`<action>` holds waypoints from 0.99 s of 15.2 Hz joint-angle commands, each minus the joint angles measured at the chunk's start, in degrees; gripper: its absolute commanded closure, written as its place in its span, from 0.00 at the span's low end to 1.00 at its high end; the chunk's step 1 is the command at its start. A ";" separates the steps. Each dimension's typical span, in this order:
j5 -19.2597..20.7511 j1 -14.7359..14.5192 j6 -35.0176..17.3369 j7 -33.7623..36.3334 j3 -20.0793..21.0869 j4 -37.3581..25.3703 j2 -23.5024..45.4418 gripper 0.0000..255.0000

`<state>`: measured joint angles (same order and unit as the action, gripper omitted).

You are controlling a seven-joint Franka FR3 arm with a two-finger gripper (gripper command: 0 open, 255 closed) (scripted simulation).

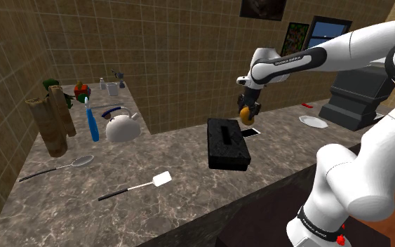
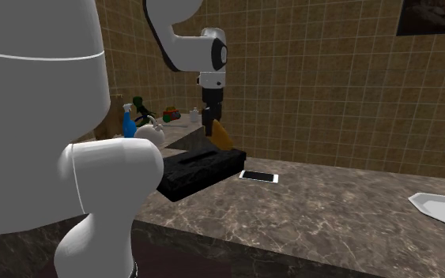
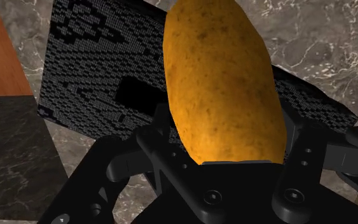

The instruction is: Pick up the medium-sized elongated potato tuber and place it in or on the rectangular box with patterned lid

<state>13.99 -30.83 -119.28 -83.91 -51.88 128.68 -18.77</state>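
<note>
A yellow-brown elongated potato (image 3: pixel 222 83) is clasped between my black fingers, and my gripper (image 3: pixel 225 156) is shut on it. In the shoulder view the potato (image 1: pixel 245 113) hangs from the gripper (image 1: pixel 248 107) above the far end of the black rectangular box (image 1: pixel 226 143), which has a patterned lid with a slot. From the second exterior view the potato (image 2: pixel 222 134) is a little above the box (image 2: pixel 198 170), under the gripper (image 2: pixel 213 118). Looking along the gripper, the box's lid (image 3: pixel 95 83) lies beneath the potato.
A phone (image 2: pixel 258 176) lies on the marble counter (image 1: pixel 154 203) just beyond the box. A white plate (image 1: pixel 313 121) sits further off. A white kettle (image 1: pixel 121 127), blue spray bottle (image 1: pixel 92 123), spatula (image 1: pixel 136 187), ladle (image 1: pixel 57 168) and brown bundle (image 1: pixel 50 123) occupy the shoulder view's left.
</note>
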 commanded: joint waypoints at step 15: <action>-12.56 -7.79 -7.30 1.48 0.57 -2.87 14.58 1.00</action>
<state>1.94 -38.60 -125.69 -81.99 -51.12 125.31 -4.73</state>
